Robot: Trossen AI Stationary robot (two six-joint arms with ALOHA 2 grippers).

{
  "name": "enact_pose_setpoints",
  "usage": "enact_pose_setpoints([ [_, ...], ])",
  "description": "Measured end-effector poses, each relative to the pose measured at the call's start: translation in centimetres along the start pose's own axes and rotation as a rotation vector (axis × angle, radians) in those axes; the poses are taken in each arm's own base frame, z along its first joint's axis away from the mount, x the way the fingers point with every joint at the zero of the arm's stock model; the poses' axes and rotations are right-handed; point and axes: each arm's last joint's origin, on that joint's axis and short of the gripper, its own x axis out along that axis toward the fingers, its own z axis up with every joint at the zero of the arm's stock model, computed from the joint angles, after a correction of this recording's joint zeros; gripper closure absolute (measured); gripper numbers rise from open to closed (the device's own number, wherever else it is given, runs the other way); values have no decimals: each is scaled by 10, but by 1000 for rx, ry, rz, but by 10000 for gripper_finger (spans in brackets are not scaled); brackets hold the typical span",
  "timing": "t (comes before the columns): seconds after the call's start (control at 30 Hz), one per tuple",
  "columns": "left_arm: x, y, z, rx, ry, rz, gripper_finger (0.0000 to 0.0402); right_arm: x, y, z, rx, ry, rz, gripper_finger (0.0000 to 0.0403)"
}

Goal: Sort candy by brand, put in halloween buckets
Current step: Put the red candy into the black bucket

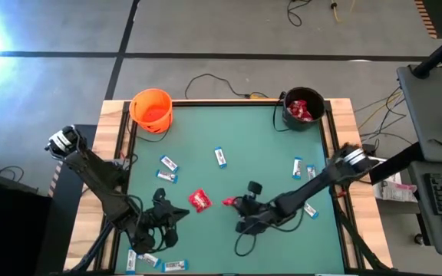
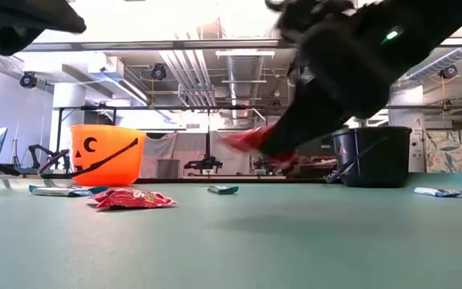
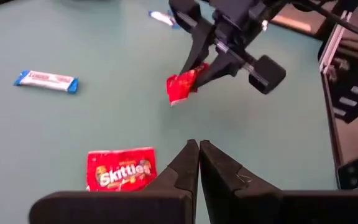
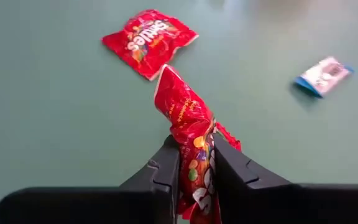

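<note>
**Right gripper pinches a red packet above the mat; left gripper closed and empty**

Right gripper [image 1: 235,204] sits over the middle-front of the green table [image 1: 259,153], fingers [image 4: 166,165] clamped on a crinkled red packet [image 4: 188,124]. The packet sticks out past the fingertips. In the low view it hangs clear of the table surface, held up in the air [image 2: 251,140].

A second red packet [image 1: 199,200] lies flat on the mat, near the held one, to its left in the high view. Its label reads Skittles in the left wrist view [image 3: 120,168].

Left gripper [image 3: 199,163] is at the front-left of the table, fingers pressed together, holding nothing. It points toward the flat packet and the right gripper.

Blue-and-white bars are scattered: two close together at left-centre [image 1: 167,170], one in the middle [image 1: 220,157], two near the right side [image 1: 304,169], one by the right arm [image 1: 310,210], and a few at the front-left edge [image 1: 153,262].

Orange bucket [image 1: 151,110] stands at the back-left corner; what is inside cannot be made out. Black bucket [image 1: 303,108] stands at the back-right corner with red packets visible inside. Both are upright and well apart from the grippers.
</note>
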Motion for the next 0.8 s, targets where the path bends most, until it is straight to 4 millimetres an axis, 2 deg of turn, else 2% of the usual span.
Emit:
enact_pose_setpoints([
  [0.2, -3, -6, 26, -30, -203, 101, 402, -46, -38, -5, 44, -37, 27, 353],
  [0.33, -5, -12, 43, -67, -348, 188, 402, -69, -65, -15, 97, -60, 36, 352],
  [0.5, 4, -12, 58, -128, -359, 205, 402, -98, -95, -16, 157, -141, 16, 352],
  [0.63, 17, -7, 66, -189, -346, 209, 402, -118, -116, -8, 217, -196, 15, 352],
  [0.8, 30, 0, 78, -256, -424, 274, 402, -137, -134, -9, 233, -194, -17, 357],
])
